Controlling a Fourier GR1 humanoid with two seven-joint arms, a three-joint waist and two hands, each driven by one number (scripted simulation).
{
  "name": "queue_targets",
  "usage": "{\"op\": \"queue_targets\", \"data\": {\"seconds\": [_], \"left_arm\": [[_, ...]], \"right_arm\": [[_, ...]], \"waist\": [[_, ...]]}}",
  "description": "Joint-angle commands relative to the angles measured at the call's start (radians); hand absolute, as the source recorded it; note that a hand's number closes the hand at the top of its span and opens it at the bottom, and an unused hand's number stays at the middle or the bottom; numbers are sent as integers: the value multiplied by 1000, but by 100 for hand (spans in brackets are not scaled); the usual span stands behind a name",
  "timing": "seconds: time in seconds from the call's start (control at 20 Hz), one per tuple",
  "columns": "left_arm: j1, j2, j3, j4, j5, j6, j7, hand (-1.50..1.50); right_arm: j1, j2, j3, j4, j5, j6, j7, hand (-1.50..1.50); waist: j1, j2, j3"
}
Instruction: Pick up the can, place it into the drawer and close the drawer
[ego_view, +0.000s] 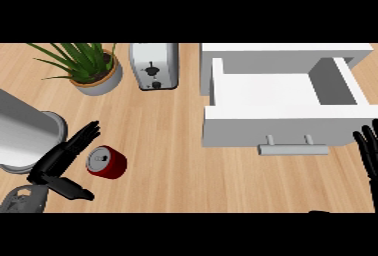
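Just beside the red can (107, 162), left hand (53, 169) fingers (83, 140) straight, empty.

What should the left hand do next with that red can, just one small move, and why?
Probably curl the left hand round the red can: the hand is open right beside it, fingers at its left and thumb below, gripping nothing yet. The drawer already stands open, ready to receive it.

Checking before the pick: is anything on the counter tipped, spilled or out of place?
Nothing stands out. The red can stands upright by the open left hand, with no spill around it. The drawer is pulled open and holds nothing. The potted plant stands upright.
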Motion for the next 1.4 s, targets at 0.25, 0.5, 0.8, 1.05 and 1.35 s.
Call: {"op": "queue_targets", "data": {"seconds": [0.25, 0.5, 0.8, 1.05, 1.35], "left_arm": [[-69, 14, -15, 133, 0, -46, -119, -150], [-100, 4, -51, 255, -54, 10, -210, -150], [-139, -31, -58, 201, -14, 17, -106, -150], [-169, -57, -69, 279, -27, 48, -145, -150], [-216, -74, -87, 321, -34, 39, -151, -150]], "right_arm": [[25, 3, -10, -44, -33, 24, 26, -150], [37, -11, -46, -49, -63, 48, 8, -150], [88, 27, -22, -62, -45, 49, -18, -150], [-13, -13, -55, -71, -61, 18, 84, -150], [1, 18, -21, -25, -29, 24, 19, -150]], "waist": [[-2, 0, 0], [-6, 1, 0], [-3, -1, 1], [-1, 0, 0], [-3, 1, 0]]}}
